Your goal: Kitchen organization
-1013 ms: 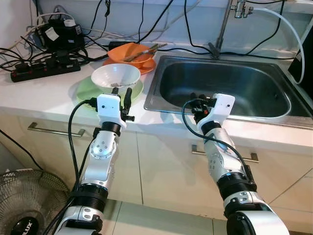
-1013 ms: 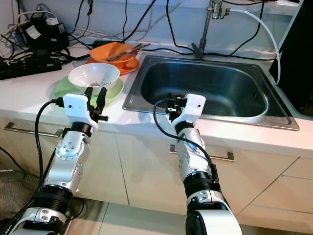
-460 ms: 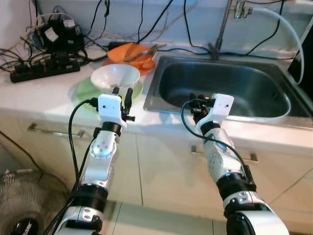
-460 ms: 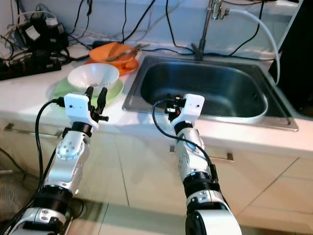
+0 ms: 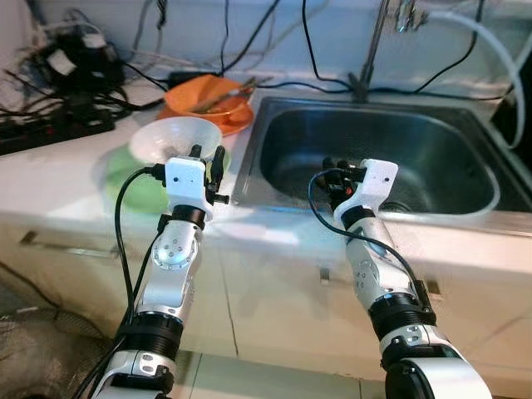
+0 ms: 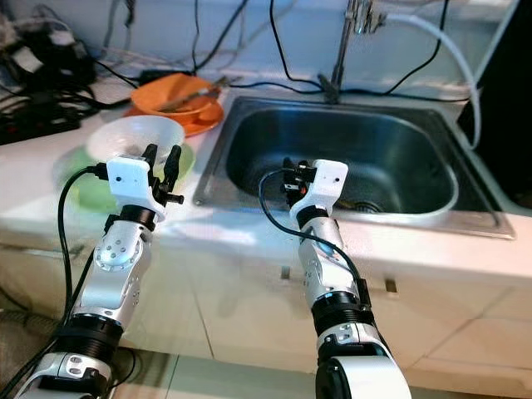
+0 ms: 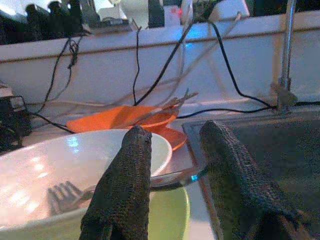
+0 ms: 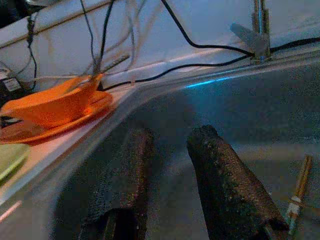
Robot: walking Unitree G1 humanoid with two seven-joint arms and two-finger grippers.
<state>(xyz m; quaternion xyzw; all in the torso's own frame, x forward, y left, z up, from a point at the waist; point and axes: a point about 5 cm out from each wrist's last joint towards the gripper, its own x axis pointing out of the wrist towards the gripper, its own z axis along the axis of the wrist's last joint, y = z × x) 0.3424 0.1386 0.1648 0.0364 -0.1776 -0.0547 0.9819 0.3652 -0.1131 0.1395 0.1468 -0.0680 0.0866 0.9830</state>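
The left gripper (image 5: 208, 155) has its jaws spread and holds nothing. It hovers at the near rim of the white bowl (image 5: 176, 138), which sits on a green plate (image 5: 133, 179) on the bench (image 5: 50, 179); a fork (image 7: 62, 192) lies inside the bowl. I judge the jaws are lined up this way to take the bowl's rim. The right gripper (image 5: 334, 165) also has its jaws spread and empty, raised over the front edge of the sink (image 5: 465, 204), probably waiting to receive dishes there. Something thin lies on the sink floor, too blurred to name. Behind, an orange bowl (image 5: 204, 93) with utensils stands on an orange plate (image 6: 199, 125), beside a tangle of cables (image 5: 75, 75).

Compared with a second ago, the whole picture has shifted and blurred, so the camera has moved closer to the bench. Both arms have moved along with it at the same height, and the dishes lie as before.
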